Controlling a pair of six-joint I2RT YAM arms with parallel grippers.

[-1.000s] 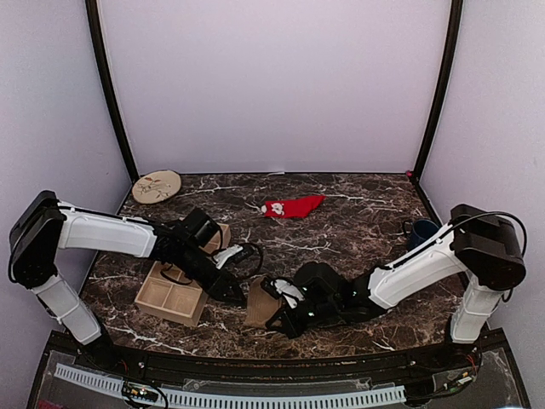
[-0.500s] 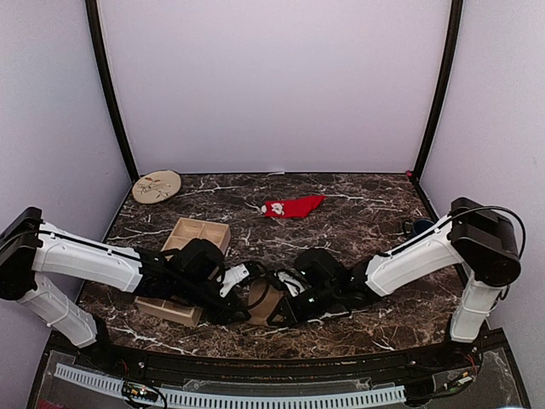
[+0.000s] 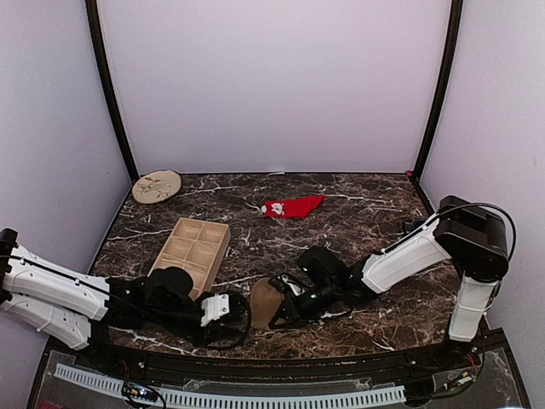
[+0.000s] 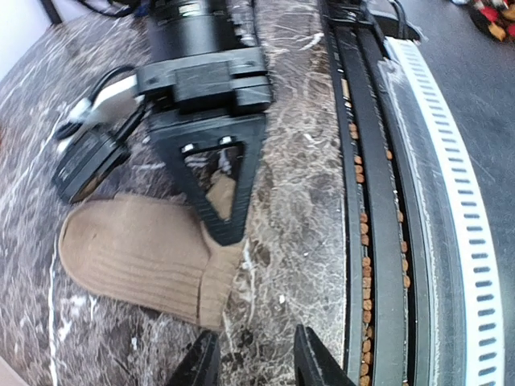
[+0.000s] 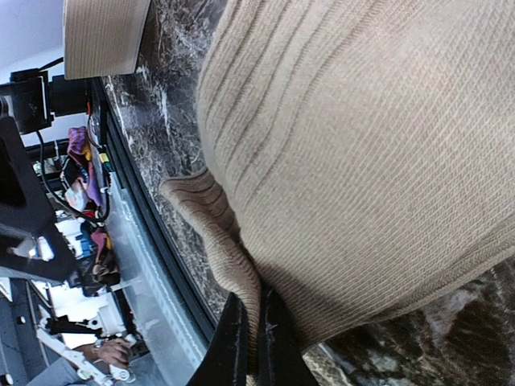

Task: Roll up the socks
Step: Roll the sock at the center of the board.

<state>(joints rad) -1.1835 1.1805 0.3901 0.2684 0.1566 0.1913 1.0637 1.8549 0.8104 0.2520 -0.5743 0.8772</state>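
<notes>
The tan-brown sock lies near the front edge of the table. It also shows in the left wrist view and fills the right wrist view. My right gripper is shut on the sock's ribbed edge, fingertips pinched together. My left gripper is open and empty, low over the bare table just short of the sock's cuff. The red sock with a white patch lies flat at the back middle, far from both grippers.
A wooden compartment tray sits at the left, partly behind the left arm. A round plate lies in the back left corner. A dark blue mug stands at the right. The table's front rail runs beside the left gripper.
My left arm has shifted a little toward the front edge, its gripper still beside the sock. My right gripper has stayed shut on the tan sock.
</notes>
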